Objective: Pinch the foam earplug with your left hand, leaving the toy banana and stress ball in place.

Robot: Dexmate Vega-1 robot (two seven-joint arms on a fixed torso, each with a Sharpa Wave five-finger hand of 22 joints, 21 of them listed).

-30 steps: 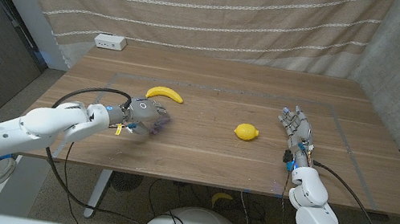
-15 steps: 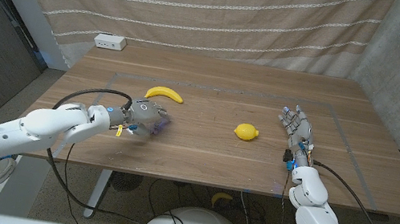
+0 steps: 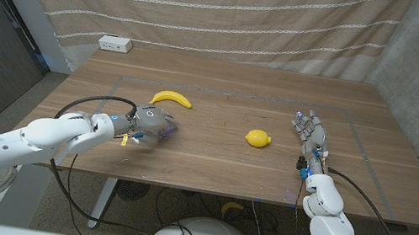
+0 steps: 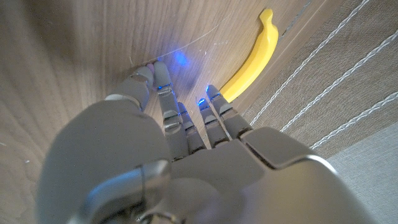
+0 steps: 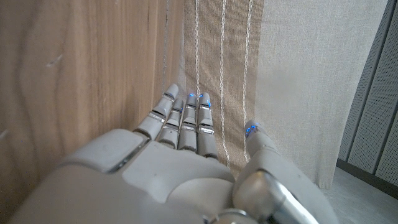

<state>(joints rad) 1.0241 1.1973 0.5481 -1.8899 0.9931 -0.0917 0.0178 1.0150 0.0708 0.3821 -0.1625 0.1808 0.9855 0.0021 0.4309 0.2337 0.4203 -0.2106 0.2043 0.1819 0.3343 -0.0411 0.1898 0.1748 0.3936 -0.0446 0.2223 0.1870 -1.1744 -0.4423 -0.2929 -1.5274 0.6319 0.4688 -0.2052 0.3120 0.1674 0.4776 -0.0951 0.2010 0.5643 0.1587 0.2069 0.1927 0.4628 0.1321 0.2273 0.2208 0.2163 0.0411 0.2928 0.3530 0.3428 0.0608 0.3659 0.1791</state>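
Reaching over the counter's (image 3: 211, 156) near-left part, left hand (image 3: 152, 122) sits low on the wood, fingers (image 4: 166, 102) extended forward and bunched close, tips on or just above the surface. Left wrist view shows a small pinkish bit at the fingertips, probably the foam earplug (image 4: 149, 64), but it's mostly hidden; can't tell if it's actually pinched or just touched. In the head view the earplug isn't discernible under the hand. Toy banana (image 3: 172, 98) lies just beyond the left hand, close but apart in the head view; in the left wrist view (image 4: 255, 59) it runs right past the fingertips. Stress ball (image 3: 256, 138), yellow and lemon-shaped, sits near counter centre, well apart from both hands. Right hand (image 3: 310, 133) is at the right side of the counter, fingers spread and pointing away from the robot, holding nothing. White power strip (image 3: 115, 44) at the far-left corner, striped curtain (image 3: 227, 9) behind.
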